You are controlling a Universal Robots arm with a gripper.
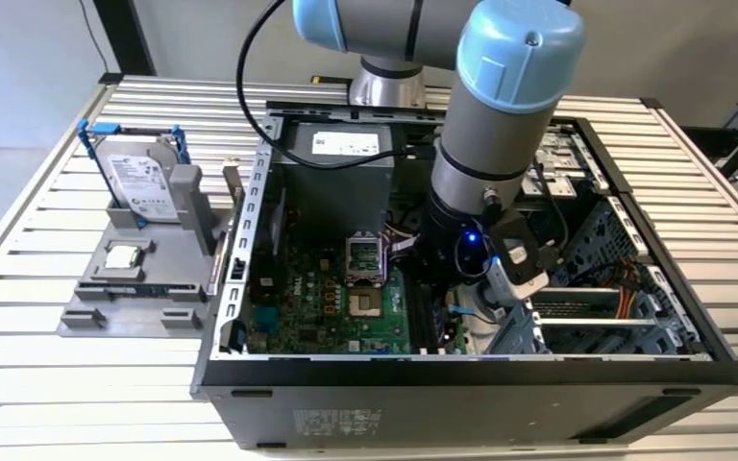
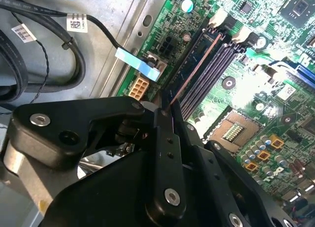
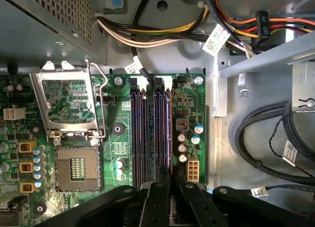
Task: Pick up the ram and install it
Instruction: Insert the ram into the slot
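**Ram stick set in a motherboard slot, jaws closed on its middle**

One arm reaches down into one open computer case (image 1: 472, 370) lying on a slatted table (image 1: 36, 317). The gripper (image 2: 165, 109) has its two black fingers (image 3: 156, 197) drawn close together, with only the thickness of the board between them. What they pinch is the ram (image 2: 194, 67), a single thin stick seen edge-on, running straight away from the jaws along the bank of memory slots (image 3: 150, 133). In the first wrist view the same stick (image 3: 159, 131) stands upright in one of the four parallel slots, its middle between the fingertips and its far end by the white latches (image 3: 151, 81) at the slots' far end. Whether it is pressed fully home cannot be told.

To one side of the jaws, on the green motherboard (image 3: 113, 153), sits one open processor socket (image 3: 74, 168) with its metal load frame (image 3: 66, 101) flipped up beyond it. On the jaws' other side, just beside the slots, is one small tan power connector (image 3: 192, 169), and further off several thick black cables (image 3: 261, 148) loop over the case floor.

Well apart from the gripper, outside the case towards the exterior view's left, one grey fixture (image 1: 138, 279) holds one silver hard drive (image 1: 138, 182) with blue rails, standing tilted, and one small square processor chip (image 1: 123, 256) lying flat.
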